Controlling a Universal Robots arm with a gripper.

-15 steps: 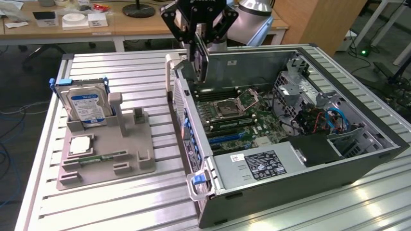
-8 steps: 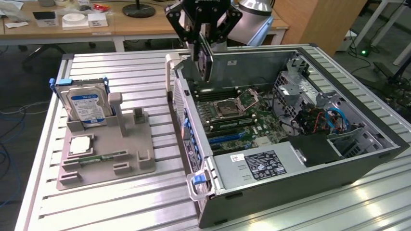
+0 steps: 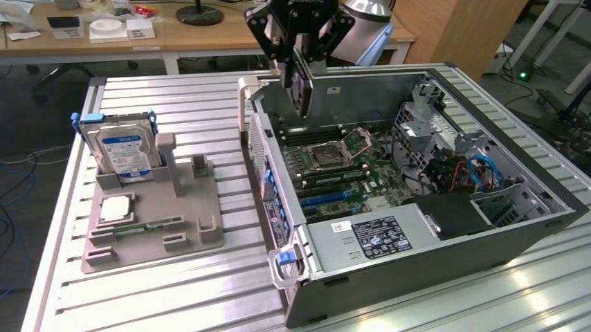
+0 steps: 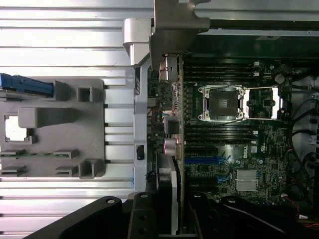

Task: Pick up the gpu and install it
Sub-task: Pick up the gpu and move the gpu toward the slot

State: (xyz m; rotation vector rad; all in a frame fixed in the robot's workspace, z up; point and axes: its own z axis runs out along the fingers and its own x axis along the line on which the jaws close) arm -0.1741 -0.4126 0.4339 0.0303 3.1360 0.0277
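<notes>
Clamped tight in the gripper, top middle of the exterior view: the gpu, held upright on its thin edge. Hanging over the open computer case, above the green board inside, not yet pushed in. Over on the exterior view's left, on the bench: a grey stand with a blue-labelled hard drive.

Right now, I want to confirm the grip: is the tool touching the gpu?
Touching. The exterior view shows the tool clamped on the upper part of the gpu, which hangs upright above the open computer case.
</notes>
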